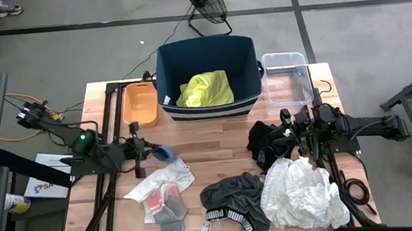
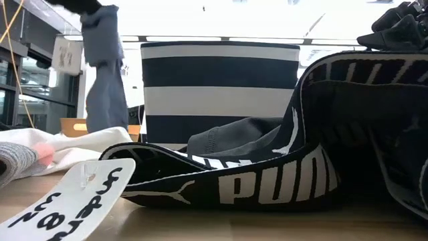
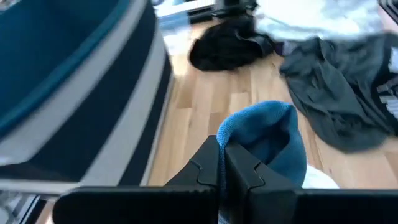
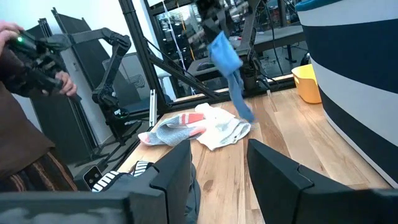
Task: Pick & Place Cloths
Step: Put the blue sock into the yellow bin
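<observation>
The navy bin (image 1: 205, 55) sits at the table's far edge, and a yellow shirt (image 1: 205, 90) lies crumpled inside it. Beside it on my left, the orange tray (image 1: 140, 104); on my right, a clear tub (image 1: 287, 77); I can't make out anything in either.

My left gripper (image 3: 224, 163) is up in the air just in front of the bin, jaws pinched together on a blue cloth (image 3: 268, 137). It hangs straight down from my fingers, long and narrow, its free end above the white cloth (image 1: 159, 182) on the table. Grey-pink socks (image 1: 168, 210) lie on that white one, stretched roughly front to back.

My right gripper (image 4: 219, 163) waits on the right side over a black cloth (image 1: 268, 141), jaws apart. In front of it lies a big white heap (image 1: 301, 191), and the grey shorts (image 1: 233, 195) sprawl mid-table, lettered waistband toward the front edge.
</observation>
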